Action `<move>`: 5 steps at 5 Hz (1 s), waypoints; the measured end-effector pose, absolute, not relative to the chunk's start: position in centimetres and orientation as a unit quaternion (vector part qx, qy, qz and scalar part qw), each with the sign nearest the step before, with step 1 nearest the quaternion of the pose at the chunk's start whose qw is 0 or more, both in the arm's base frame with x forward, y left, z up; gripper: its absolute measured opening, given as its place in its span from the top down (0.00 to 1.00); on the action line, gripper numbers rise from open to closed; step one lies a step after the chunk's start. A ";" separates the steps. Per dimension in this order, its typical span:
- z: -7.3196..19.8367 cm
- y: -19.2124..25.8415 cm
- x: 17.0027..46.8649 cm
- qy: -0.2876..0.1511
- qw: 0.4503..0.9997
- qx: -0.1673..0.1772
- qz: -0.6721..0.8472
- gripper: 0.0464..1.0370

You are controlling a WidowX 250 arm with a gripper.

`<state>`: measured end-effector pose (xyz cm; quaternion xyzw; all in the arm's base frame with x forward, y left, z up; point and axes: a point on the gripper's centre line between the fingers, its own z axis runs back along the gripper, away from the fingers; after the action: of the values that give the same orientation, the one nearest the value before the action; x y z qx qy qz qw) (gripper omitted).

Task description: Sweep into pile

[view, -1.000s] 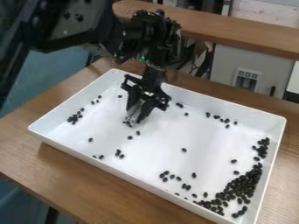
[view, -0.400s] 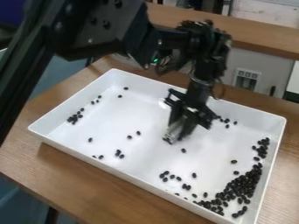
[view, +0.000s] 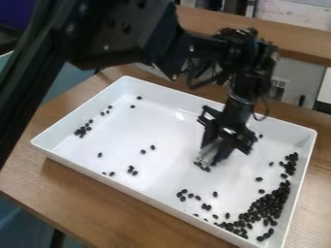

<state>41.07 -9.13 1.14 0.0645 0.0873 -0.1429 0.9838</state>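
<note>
The white tray (view: 148, 197) rests on the wood-grain tabletop (view: 84, 193) and contains small black bean-like pieces. Their distribution is as follows. The main pile (view: 266, 207) lies along the right wall of the view and spreads into the lower corner. A loose group (view: 188, 194) lies to the left of the pile, toward the near wall. A small cluster (view: 82, 131) sits near the left wall, with a few single pieces above it. Other pieces are scattered across the left half of the floor.

The hand (view: 205, 162) points down into the tray, right of its centre, with several pieces (view: 203, 167) just at its tip. Whether the hand is apart, together or clamped on anything cannot be determined; a silver-grey part (view: 208, 152) shows at its lower end.

The arm (view: 123, 38) is cut off at the top and left of the view. The hand covers part of the tray floor and far wall. The tray's lowest corner is cut off by the bottom edge. Individual pieces within the pile overlap and cannot be counted.
</note>
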 end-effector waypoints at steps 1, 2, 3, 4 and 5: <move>1.1 -10.5 40.3 0.086 0.983 0.051 -0.154 0.65; 1.2 -10.8 39.6 0.091 0.982 0.033 -0.161 0.58; 1.3 -11.2 38.8 0.096 0.984 0.013 -0.148 0.30; 1.4 -10.8 38.5 0.109 0.985 0.005 -0.132 0.05; 3.3 -9.7 38.8 0.102 0.990 -0.006 -0.102 0.04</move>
<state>38.75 -9.70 3.30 -0.0062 0.1018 -0.1019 0.9895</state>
